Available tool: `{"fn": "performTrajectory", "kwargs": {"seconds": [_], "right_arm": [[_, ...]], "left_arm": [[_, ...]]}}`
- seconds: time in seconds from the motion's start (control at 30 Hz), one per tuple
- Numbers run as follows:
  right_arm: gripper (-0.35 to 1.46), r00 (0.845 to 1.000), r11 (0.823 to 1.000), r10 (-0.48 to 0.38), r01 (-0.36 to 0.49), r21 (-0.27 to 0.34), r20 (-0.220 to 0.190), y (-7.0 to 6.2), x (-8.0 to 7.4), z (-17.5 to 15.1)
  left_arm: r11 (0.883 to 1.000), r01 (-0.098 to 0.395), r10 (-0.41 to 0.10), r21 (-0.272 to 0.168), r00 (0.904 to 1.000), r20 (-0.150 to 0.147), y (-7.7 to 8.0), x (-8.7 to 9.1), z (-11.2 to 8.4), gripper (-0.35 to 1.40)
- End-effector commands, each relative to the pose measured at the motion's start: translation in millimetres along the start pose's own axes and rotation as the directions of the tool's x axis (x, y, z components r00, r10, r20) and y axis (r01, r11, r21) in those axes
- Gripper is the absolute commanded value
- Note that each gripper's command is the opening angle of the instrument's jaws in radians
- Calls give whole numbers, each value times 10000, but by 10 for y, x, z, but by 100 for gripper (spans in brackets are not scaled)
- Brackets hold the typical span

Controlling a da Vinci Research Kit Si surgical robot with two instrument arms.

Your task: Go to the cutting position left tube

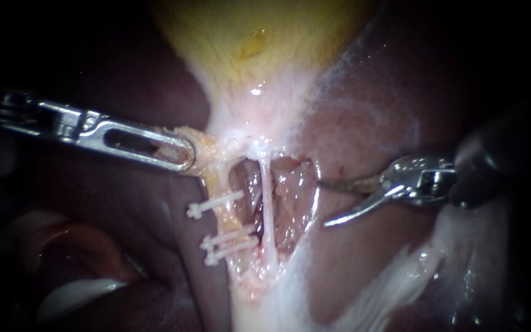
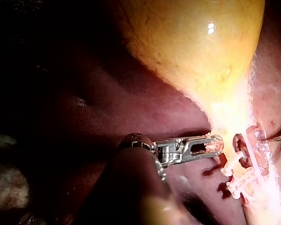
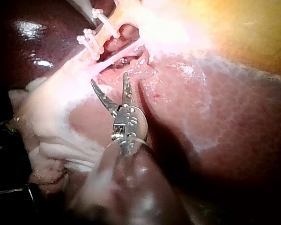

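While my left instrument pinches the tissue under the gallbladder taut, my right instrument, jaws spread and empty, should cross over the thin right tube and straddle the left tube between its upper clip and lower clips.

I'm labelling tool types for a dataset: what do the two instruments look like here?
The left instrument is bright silver: long flat jaws with a rounded tip and an elongated slot, on a blocky hinged wrist. The right instrument has two slim, curved, pointed blades, scissor-like, on a rounded shiny silver hub, with a dark shaft behind it. No cables show.
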Motion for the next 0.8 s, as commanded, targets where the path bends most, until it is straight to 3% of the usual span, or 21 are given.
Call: {"fn": "performTrajectory", "kwargs": {"seconds": [0.03, 0.43, 0.8], "right_arm": [[121, 9999, 10000, 90, -90, 38, 48, 0, 1, 6], [121, 9952, 9941, 822, -857, 659, 533, 9, 12, 50], [121, 9918, 9911, 1042, -1097, 752, 735, 21, 7, 81]], "left_arm": [[10000, 0, 0, -4, 10000, 3, 0, 0, 0, -35], [10000, 7, -7, -15, 10000, 16, -3, 2, 0, -35], [10000, 21, -21, -31, 10000, 34, -8, 4, 0, -35]]}}
